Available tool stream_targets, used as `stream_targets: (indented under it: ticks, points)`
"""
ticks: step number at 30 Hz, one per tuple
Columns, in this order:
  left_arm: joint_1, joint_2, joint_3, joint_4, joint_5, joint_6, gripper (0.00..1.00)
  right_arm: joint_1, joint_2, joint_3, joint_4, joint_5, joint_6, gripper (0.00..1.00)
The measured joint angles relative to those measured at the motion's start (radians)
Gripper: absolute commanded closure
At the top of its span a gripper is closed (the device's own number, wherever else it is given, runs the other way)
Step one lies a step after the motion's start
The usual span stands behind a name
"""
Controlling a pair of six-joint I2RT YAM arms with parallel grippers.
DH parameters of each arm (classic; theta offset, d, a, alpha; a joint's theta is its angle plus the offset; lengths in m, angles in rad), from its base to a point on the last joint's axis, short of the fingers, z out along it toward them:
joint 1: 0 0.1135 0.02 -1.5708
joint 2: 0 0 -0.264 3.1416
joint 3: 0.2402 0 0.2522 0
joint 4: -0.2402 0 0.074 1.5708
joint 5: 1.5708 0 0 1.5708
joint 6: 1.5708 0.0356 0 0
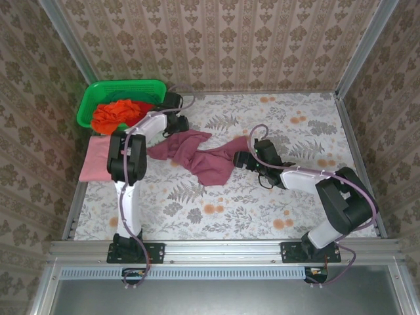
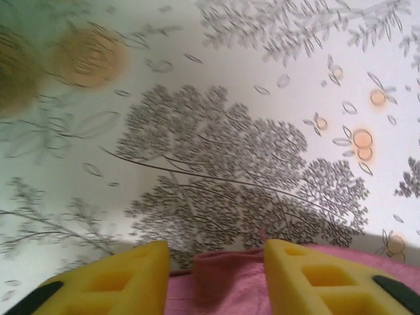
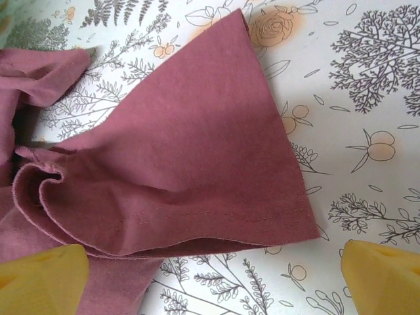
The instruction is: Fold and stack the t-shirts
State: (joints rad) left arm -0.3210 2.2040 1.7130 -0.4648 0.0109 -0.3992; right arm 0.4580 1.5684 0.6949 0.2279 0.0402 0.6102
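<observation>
maroon t-shirt (image 3: 197, 151) | rumpled on floral table (image 3: 367, 79) | right hand (image 3: 213, 279) spread wide

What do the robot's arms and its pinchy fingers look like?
The left arm and right arm are white tubes with chunky black joints. A thin purplish cable loops along each. The left gripper has bright yellow block fingers with square dents and black patches. The right gripper has yellow fingers too.

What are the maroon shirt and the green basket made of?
The maroon shirt looks like soft, matte knit cloth, maybe cotton: it drapes in folds and has a stitched hem. The green basket looks like smooth moulded plastic: stiff rim, even bright colour.
</observation>
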Motion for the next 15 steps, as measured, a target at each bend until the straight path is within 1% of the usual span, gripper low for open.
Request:
stream_targets:
  ticks: [2, 4, 5, 11, 15]
  points:
    - [-0.006, 0.014, 0.004, 0.001, 0.018, -0.009, 0.78, 0.0, 0.011, 0.006, -0.001, 0.0, 0.0, 0.0]
    - [-0.012, 0.028, 0.005, 0.001, 0.037, -0.016, 0.96, 0.0, 0.017, 0.014, 0.0, 0.0, 0.005, 0.0]
    - [-0.013, 0.033, 0.005, 0.001, 0.045, -0.021, 1.0, 0.0, 0.019, 0.018, 0.0, 0.0, 0.009, 0.01]
    - [-0.011, 0.039, 0.005, 0.021, 0.077, -0.025, 1.0, -0.026, 0.064, 0.059, -0.016, 0.006, 0.079, 0.17]
    - [-0.011, 0.031, -0.006, 0.043, 0.089, -0.027, 1.0, -0.053, 0.125, 0.091, -0.021, -0.019, 0.129, 0.32]
